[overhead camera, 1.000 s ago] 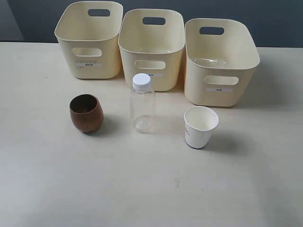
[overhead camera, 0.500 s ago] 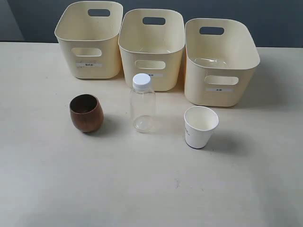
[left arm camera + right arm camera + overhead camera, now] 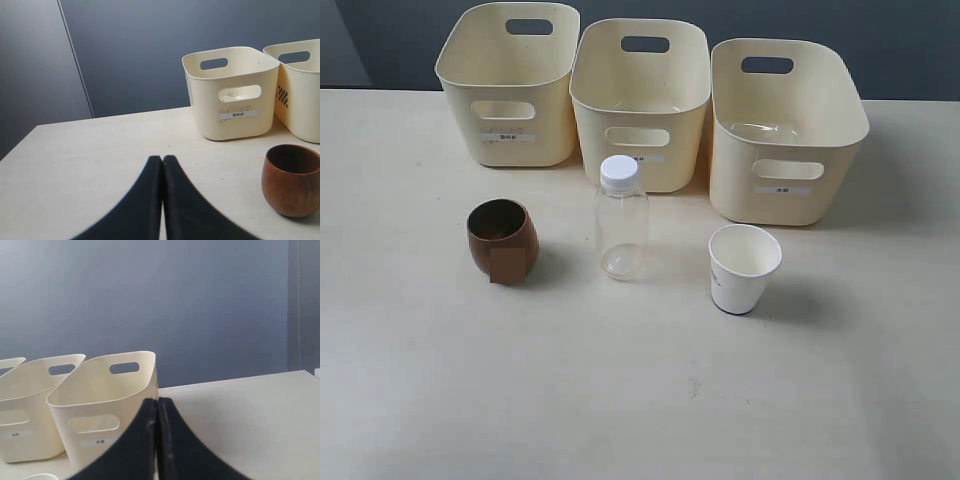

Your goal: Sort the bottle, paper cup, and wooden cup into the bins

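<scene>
A clear bottle (image 3: 621, 218) with a white cap stands mid-table. To its left sits the brown wooden cup (image 3: 502, 239), also in the left wrist view (image 3: 291, 179). To its right stands the white paper cup (image 3: 743, 268); a sliver of its rim shows in the right wrist view (image 3: 40, 476). Three cream bins line the back: left (image 3: 510, 84), middle (image 3: 640, 100), right (image 3: 782, 128). Neither arm appears in the exterior view. My left gripper (image 3: 162, 159) is shut and empty, short of the wooden cup. My right gripper (image 3: 157, 401) is shut and empty, in front of the right bin (image 3: 100, 407).
The beige table (image 3: 640, 400) stretches wide in front of the three objects. A dark grey wall (image 3: 150, 50) rises behind the bins. The left wrist view shows the left bin (image 3: 231, 92) and part of the middle bin (image 3: 300, 85).
</scene>
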`<state>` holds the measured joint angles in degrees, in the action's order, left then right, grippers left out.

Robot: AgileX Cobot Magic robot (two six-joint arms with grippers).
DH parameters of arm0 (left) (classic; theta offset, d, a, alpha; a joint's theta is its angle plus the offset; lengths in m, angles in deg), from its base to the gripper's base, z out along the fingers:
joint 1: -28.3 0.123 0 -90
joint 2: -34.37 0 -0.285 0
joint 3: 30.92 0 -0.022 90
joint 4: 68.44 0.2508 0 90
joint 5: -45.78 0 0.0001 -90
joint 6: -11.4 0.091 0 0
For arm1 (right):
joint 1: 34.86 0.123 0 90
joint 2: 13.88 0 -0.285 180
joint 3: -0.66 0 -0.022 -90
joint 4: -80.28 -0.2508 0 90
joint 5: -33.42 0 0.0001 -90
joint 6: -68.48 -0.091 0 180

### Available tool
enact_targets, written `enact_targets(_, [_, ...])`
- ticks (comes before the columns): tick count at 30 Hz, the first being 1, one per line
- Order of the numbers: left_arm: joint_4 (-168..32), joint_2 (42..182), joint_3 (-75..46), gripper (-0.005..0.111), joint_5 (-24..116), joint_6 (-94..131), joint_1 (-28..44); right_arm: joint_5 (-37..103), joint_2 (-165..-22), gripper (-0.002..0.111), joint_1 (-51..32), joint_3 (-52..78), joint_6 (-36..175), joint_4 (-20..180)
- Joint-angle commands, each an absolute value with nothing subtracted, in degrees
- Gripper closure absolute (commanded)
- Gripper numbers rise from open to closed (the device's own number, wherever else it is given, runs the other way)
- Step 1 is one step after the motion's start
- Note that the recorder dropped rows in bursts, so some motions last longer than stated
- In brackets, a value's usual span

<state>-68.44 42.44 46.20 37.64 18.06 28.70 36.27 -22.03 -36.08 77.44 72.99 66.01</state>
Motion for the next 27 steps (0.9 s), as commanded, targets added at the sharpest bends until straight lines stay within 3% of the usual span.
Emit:
enact_targets(1, [-68.44,42.16,46.30,0.107,38.03,17.95,28.73,35.60,-21.66,0.109,-36.46,77.88,72.88,65.64])
enact_targets(20, [-68.44,42.16,46.30,0.107,38.03,17.95,28.73,30.03,-21.66,0.109,-36.46,77.86,72.76,53.95])
enact_targets(27, [-68.44,42.16,46.30,0.107,38.03,17.95,28.73,28.64,-27.09,0.109,-36.46,61.99,71.10,55.23])
